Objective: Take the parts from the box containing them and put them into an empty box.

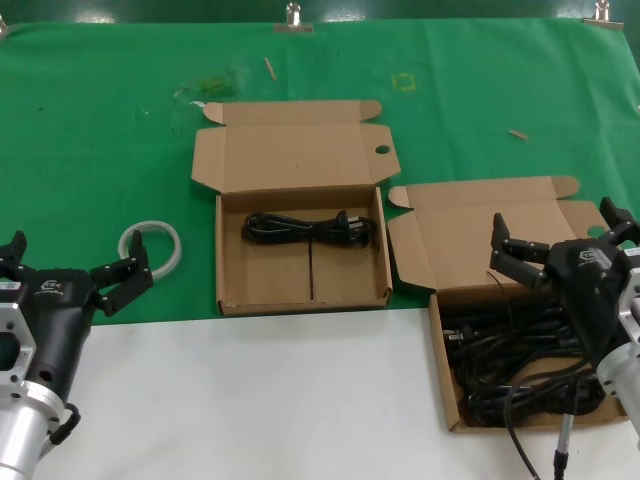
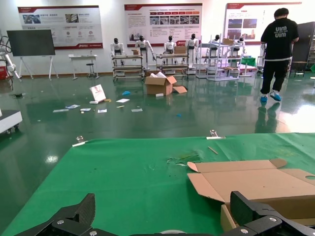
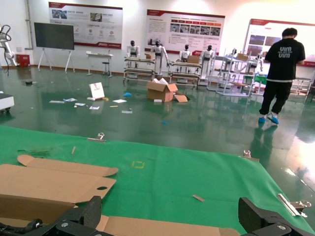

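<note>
The box containing the parts (image 1: 445, 375) lies at the right, lid (image 1: 470, 235) open, with several black cable bundles (image 1: 520, 365) piled in it. The other box (image 1: 230, 250) lies in the middle, lid (image 1: 290, 150) open, with one coiled cable bundle (image 1: 300, 227) along its far side. My right gripper (image 1: 558, 232) is open and empty, above the far edge of the right box. In the right wrist view that gripper (image 3: 171, 214) looks over the right box's lid (image 3: 162, 228). My left gripper (image 1: 75, 262) is open and empty at the lower left; the left wrist view shows it (image 2: 165, 216).
A white ring (image 1: 150, 248) lies on the green mat (image 1: 100, 120) just beyond my left gripper. The white table front (image 1: 260, 400) lies below the mat. Small scraps (image 1: 518, 133) lie on the far mat. The middle box's lid shows in the left wrist view (image 2: 256, 182).
</note>
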Motion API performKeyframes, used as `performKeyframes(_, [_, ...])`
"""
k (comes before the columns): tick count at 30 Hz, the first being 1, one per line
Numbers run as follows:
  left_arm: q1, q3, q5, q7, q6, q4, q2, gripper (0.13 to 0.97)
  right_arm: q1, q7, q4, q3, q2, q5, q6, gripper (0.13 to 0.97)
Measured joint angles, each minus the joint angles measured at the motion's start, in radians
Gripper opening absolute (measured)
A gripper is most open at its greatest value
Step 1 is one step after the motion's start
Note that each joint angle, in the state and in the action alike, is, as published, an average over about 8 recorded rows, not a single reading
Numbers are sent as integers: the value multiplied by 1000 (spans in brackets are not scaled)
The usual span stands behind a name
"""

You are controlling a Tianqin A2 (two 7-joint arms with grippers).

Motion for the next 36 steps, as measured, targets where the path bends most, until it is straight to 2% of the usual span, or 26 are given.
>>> performKeyframes(36, [0,0,0,0,0,0,0,966,0,0,0,0,0,0,0,966])
